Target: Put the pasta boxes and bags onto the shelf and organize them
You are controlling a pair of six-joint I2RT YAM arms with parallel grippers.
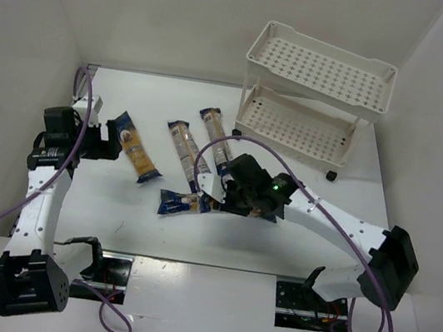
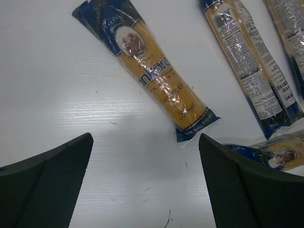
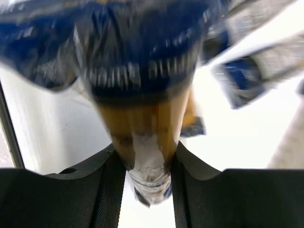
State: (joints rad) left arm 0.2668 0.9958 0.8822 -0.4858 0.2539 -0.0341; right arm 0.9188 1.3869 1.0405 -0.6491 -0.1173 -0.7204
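Observation:
The cream-white two-tier shelf (image 1: pixel 318 89) stands at the back right, both trays bare. Four pasta bags lie flat on the table: one at the left (image 1: pixel 136 148), one in the middle (image 1: pixel 183 153), one further right (image 1: pixel 216 138), one at the front. My right gripper (image 1: pixel 229 197) is shut on one end of a fifth bag (image 1: pixel 186 203); in the right wrist view the bag (image 3: pixel 142 95) is pinched between the pads (image 3: pixel 109 190). My left gripper (image 1: pixel 112 139) is open and empty, just left of the left bag (image 2: pixel 152 76).
White walls close in the table on the left, back and right. The right arm's purple cable (image 1: pixel 233 147) arches over the bags. In the left wrist view the middle bag (image 2: pixel 247 61) and the front bag (image 2: pixel 280 154) show at the right.

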